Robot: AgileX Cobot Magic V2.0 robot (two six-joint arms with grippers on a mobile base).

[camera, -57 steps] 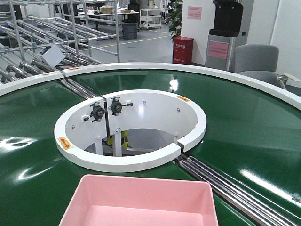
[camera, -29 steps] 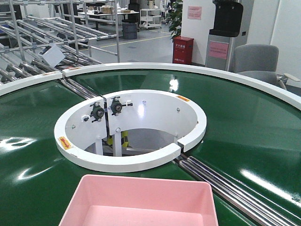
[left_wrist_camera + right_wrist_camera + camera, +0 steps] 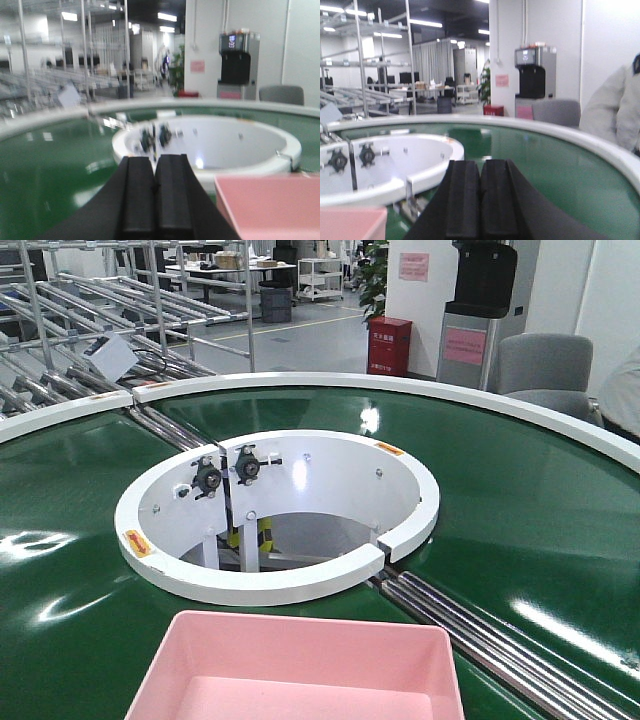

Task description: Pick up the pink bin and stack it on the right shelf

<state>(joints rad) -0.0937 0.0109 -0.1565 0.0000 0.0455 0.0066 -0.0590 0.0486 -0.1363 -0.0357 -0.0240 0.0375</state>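
Pink bin point(image 3: 300, 670) cropped at bottom; left end effector point(image 3: 154, 167) and right end effector point(image 3: 480, 170) each pressed together

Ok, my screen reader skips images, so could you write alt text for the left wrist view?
The left pincer, shut and empty, points across the green conveyor belt, with the pink bin at lower right. A white ring sits behind.
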